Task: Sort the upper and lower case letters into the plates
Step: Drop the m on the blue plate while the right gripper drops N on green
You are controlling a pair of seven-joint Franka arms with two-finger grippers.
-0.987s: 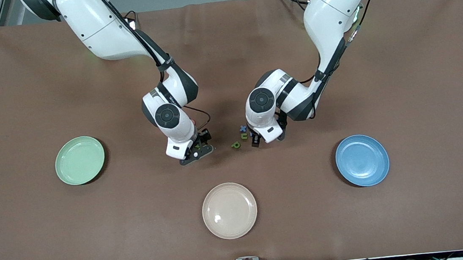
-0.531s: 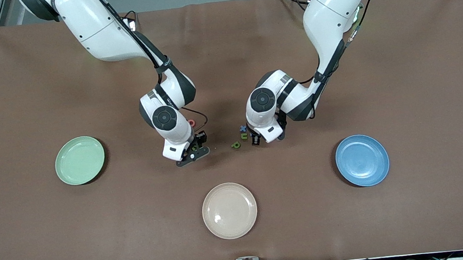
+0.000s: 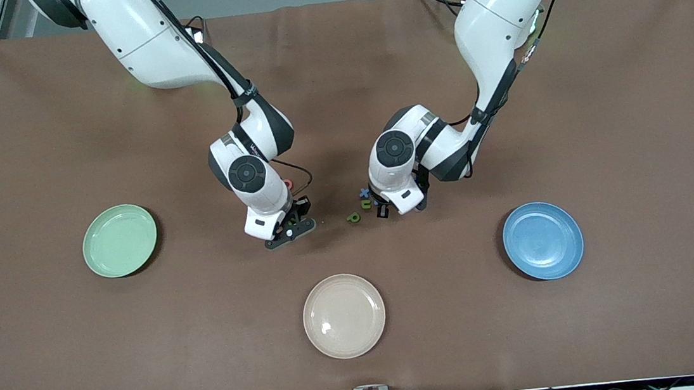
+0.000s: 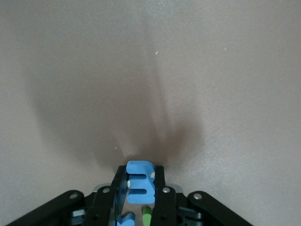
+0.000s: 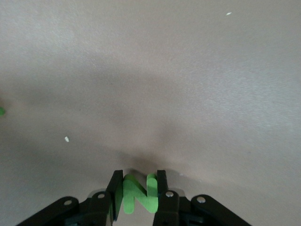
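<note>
Left gripper [image 4: 140, 197]: jaws clamped on blue E [image 4: 139, 181], beside green p [image 3: 354, 218]. Right gripper [image 5: 137, 197]: jaws clamped on green N [image 5: 137, 193], near that p.

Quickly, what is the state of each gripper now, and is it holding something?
Left gripper: shut on the blue letter E.
Right gripper: shut on the green letter N.

Even, bright overhead light covers the brown table [image 3: 633, 129]. Soft shadows pool under both arms, and each plate casts a thin dark crescent. A small glare spot sits on the cream plate [image 3: 344, 315]. Both wrist views look soft, with broad blurred shadows.
</note>
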